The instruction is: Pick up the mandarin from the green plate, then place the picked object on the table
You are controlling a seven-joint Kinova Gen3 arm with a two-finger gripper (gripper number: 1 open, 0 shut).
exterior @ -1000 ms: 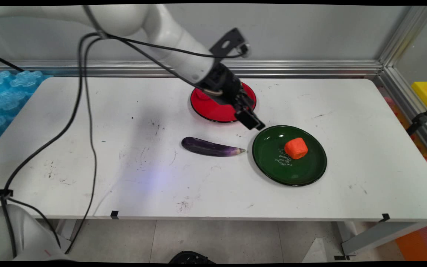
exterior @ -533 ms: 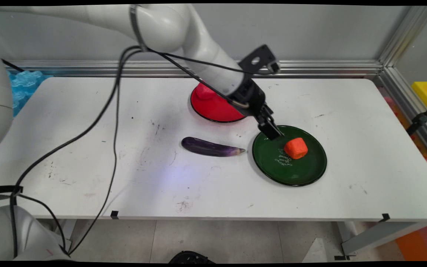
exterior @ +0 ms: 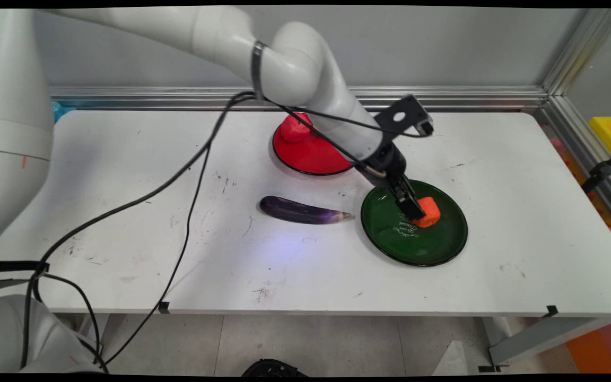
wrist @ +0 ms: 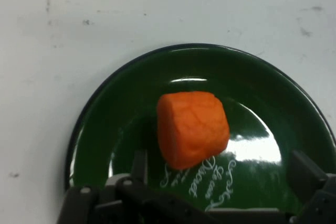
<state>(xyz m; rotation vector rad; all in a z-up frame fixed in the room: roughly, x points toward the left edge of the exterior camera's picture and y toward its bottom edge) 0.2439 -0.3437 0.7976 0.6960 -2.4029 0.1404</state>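
Main view: gripper (exterior: 414, 208) low over the green plate (exterior: 433, 249), reaching in from the upper left, tip just beside the orange block (exterior: 431, 210) and covering its left edge. Fingers spread, as seen in the hand view, one finger (wrist: 140, 165) rising at lower left and the other at lower right, with the block between and beyond them, untouched. Nothing pinched.

Block on the plate, near its centre, beside white lettering (exterior: 405, 229) on the glaze. In the hand view: block (wrist: 192, 128) rounded at the corners, upright on the plate (wrist: 100, 124), lettering (wrist: 205, 177) just below it toward the camera.

Purple eggplant (exterior: 303, 211) on the white table (exterior: 125, 159), lying lengthwise just left of the green plate, stem end near the rim but apart from it. Red plate (exterior: 305, 154) farther back, partly hidden by the arm, with a red lump (exterior: 295, 130) on its far-left part. Black cables (exterior: 178, 180) hanging from the arm across the table's left half.
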